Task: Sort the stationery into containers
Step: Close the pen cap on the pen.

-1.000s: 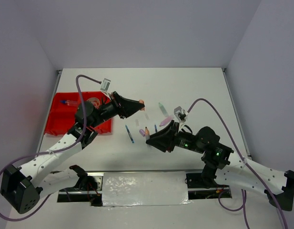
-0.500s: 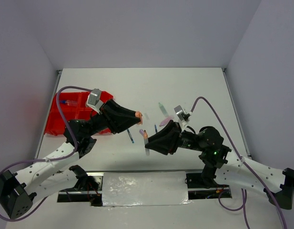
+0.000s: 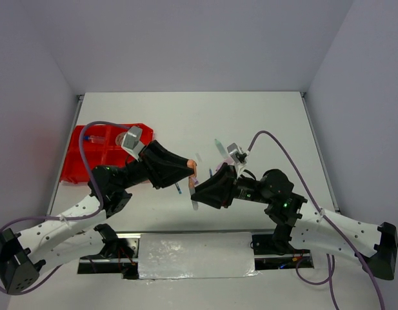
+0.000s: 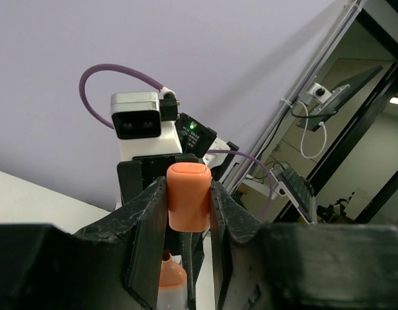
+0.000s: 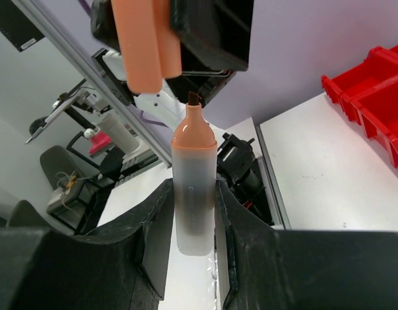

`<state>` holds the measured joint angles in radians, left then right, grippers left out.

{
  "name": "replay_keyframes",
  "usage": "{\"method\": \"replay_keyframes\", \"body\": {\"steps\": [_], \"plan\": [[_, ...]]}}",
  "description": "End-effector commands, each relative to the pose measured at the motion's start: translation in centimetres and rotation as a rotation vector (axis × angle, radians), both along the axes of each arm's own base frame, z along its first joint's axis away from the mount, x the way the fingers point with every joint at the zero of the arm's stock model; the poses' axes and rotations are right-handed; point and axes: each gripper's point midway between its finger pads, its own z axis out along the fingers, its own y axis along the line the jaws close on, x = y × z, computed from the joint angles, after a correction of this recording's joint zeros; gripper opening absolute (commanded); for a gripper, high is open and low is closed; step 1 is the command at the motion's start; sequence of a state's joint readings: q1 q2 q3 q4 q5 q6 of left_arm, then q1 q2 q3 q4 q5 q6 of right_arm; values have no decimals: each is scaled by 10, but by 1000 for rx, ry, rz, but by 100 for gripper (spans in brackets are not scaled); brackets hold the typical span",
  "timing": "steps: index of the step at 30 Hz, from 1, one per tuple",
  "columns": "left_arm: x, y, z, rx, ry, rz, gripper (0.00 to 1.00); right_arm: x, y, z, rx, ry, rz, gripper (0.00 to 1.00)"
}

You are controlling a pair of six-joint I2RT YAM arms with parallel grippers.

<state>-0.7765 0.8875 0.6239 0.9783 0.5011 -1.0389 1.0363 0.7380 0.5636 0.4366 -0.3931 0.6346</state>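
My left gripper (image 3: 191, 169) is shut on an orange marker cap (image 4: 188, 197), which stands out beyond the finger pads. My right gripper (image 3: 197, 191) is shut on the capless orange marker (image 5: 194, 187), gripped by its frosted barrel, dark tip up. The two face each other above the table's near middle. In the right wrist view the cap (image 5: 146, 42) hangs just above and left of the marker tip, not touching it. The red tray (image 3: 89, 165) lies at the left, its compartments partly behind my left arm. A green marker (image 3: 219, 147) and a blue pen (image 3: 211, 173) lie on the table.
A purple-pink marker (image 3: 225, 165) lies beside the right wrist, and another blue pen (image 3: 177, 188) shows under the left gripper. The tray's corner (image 5: 373, 97) appears at the right of the right wrist view. White walls enclose the table on three sides.
My left gripper has risen and swung toward the near middle with the cap. My right gripper has shifted left with the marker, so the two tips now nearly meet.
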Motion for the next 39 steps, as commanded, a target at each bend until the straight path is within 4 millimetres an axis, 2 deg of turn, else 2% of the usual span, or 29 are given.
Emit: {"method": "replay_keyframes", "body": {"steps": [1,16,20,39], "plan": [[-7,6,19,-43,-83,41,0,1,-4,29,64,-57,-26,0],[-5,6,20,-27,-111,93,0,-9,-9,28,62,-81,-7,0],[-8,6,23,-35,-117,86,0,-7,-11,29,64,-86,-24,0],[-7,6,11,-13,-101,102,1,0,-14,42,69,-94,-69,0]]}}
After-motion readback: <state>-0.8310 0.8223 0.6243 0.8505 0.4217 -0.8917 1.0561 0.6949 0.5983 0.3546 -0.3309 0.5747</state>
